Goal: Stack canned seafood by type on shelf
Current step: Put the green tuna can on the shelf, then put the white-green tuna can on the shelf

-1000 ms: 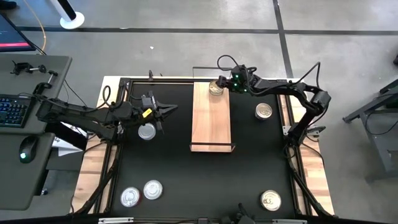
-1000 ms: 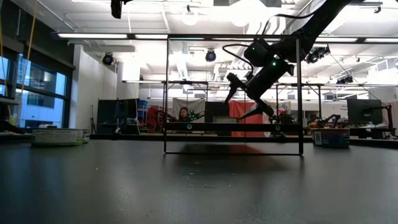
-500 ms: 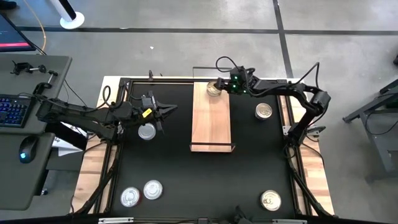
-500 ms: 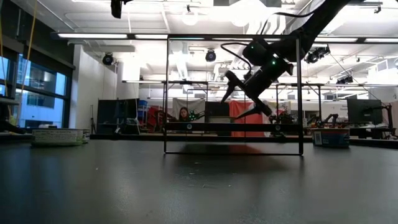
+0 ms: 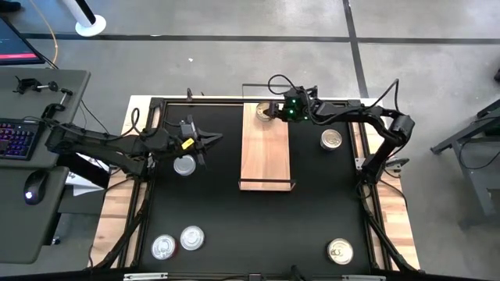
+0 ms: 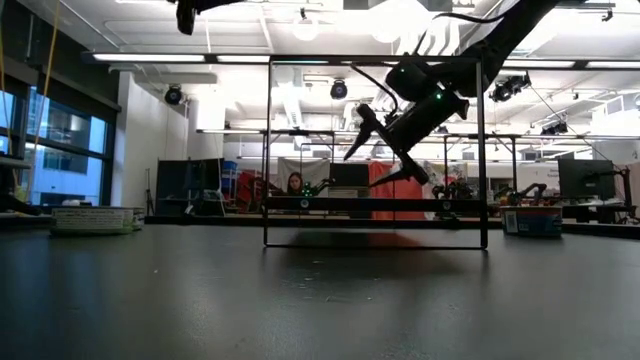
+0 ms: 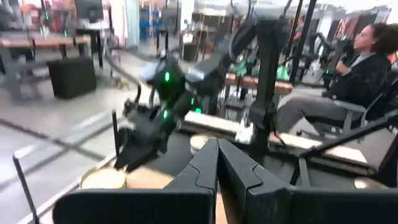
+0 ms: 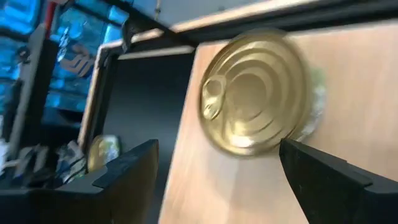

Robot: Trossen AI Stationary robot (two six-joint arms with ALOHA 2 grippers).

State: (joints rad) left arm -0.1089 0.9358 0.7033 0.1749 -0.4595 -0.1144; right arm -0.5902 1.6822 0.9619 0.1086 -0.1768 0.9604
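Shelf: light-wood plank (image 5: 266, 148) lying lengthwise in the middle of the black table (image 5: 258, 226), with black wire rails at its far and near ends.
Gold tin: 1 gold-lidded tin (image 5: 265, 112) sits on the far end of the shelf, pull-tab up, lying flat; the right wrist view shows it (image 8: 255, 93) between that gripper's 2 fingers with a clear gap only on the left side.
Right gripper: right gripper (image 5: 273, 109) is raised above the far end of the shelf, over the gold tin; its fingers are spread wide and grip nothing. In the low view it (image 6: 385, 150) shows inside the shelf's wire frame.
Left gripper: left gripper (image 5: 209, 139) is over the left part of the table, just right of a silver tin (image 5: 185, 165); its fingers meet at the tips and carry nothing.
Other tins: 1 tin (image 5: 331, 140) on the table right of the shelf; 1 tin (image 5: 340, 250) at the near right; 2 silver tins (image 5: 178, 243) side by side at the near left.
Background: a seated person (image 7: 367, 62) shows beyond the table in the left wrist view.
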